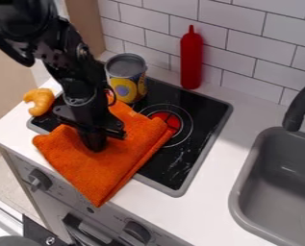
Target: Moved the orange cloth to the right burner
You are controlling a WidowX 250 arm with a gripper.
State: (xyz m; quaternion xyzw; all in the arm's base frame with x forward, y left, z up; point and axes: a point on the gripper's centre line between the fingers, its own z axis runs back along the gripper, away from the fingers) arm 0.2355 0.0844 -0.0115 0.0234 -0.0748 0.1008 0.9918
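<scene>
Hanging down from the upper left with the black robot arm [74,72], holding the tool [95,145] upright over the left part of the orange cloth [113,168], its tip right at the fabric. Cannot tell whether to call the tool spread, pressed together or pinching the fabric.

As for the orange cloth, find it folded and slightly rumpled, lying slantwise across the left and front part of the black cooktop [180,168]. Running past the front rim onto the white tabletop [245,144], with a lower corner reaching out over the stove front [113,214]. Towards the back right, overlapping part of the red-centred burner [174,123], with much of the red and the white rings left in sight.

At the back left of the cooktop, just behind the cloth, see an open can [126,79] standing upright, with a yellow and blue label. Farther right, near the back rim and the tiled wall [245,45], see a red bottle [191,62], also upright. To the left of the cooktop, note a curved orange-yellow toy [40,101]. On the stove front, note two dark knobs [136,232]. At the far right, set into the tabletop, see a grey sink [276,187] under a black faucet [298,108].
</scene>
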